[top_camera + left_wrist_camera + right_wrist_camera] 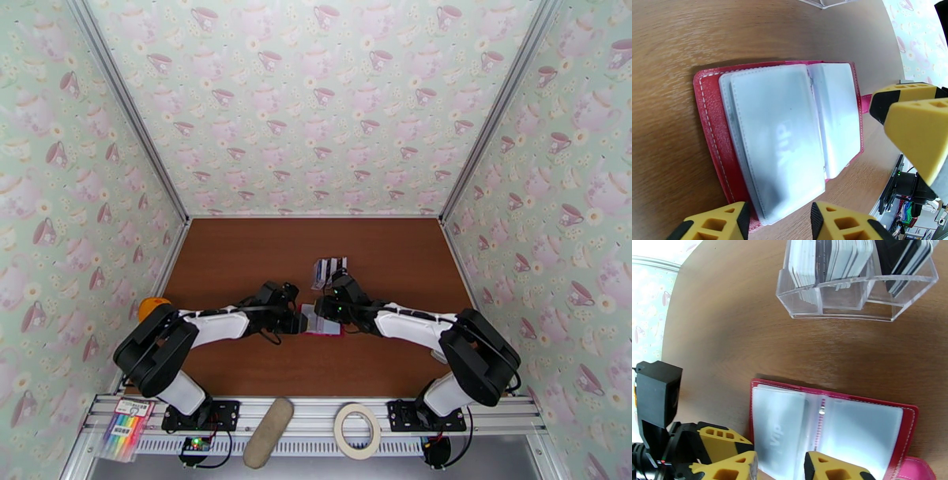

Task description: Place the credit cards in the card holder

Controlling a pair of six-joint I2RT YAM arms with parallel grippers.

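The red card holder lies open flat on the brown table between both grippers, its clear sleeves facing up. One sleeve holds a pale card marked "VIP". Several white, dark blue and black credit cards stand upright in a clear plastic box just behind the holder. My left gripper is open at the holder's left edge, its fingers either side of the sleeve's corner. My right gripper hovers over the holder with its fingers apart and nothing held. The right gripper's fingers also show above the holder's tab side.
Patterned walls close in the table on three sides. An orange object sits by the left wall near the left arm. On the front rail lie a marker pack, a grey oblong pad and a tape roll.
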